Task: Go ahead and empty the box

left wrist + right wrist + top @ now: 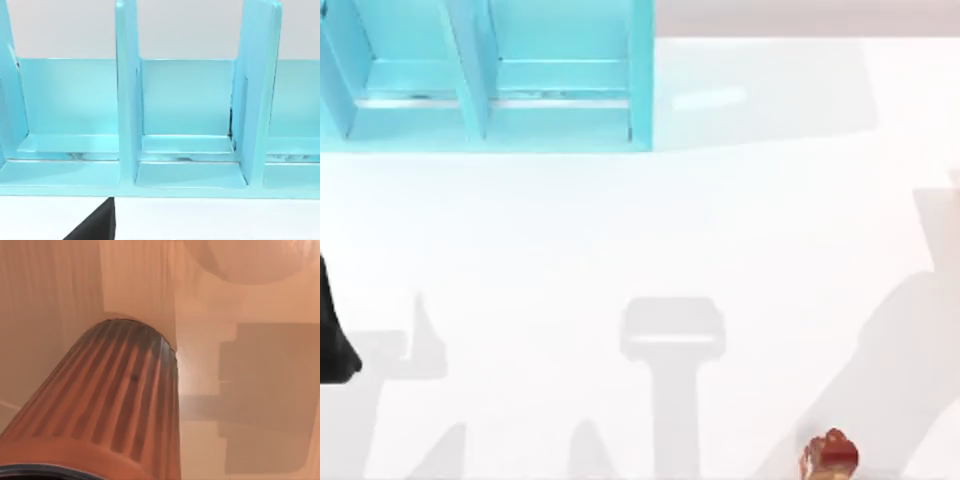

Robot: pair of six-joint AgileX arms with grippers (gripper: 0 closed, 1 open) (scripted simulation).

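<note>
- The blue box (490,90) stands at the worktop's (640,240) far left; its 3 visible compartments look empty.
- A ribbed red object (830,455) lies near right; we cannot tell the fingers' state.

Three cameras: one overhead, two on our wrists.

Our top view looks down on the table (720,230); our left wrist faces the blue box (127,125) closely (both show it); our right wrist presses against a ribbed orange object (110,400).
</note>
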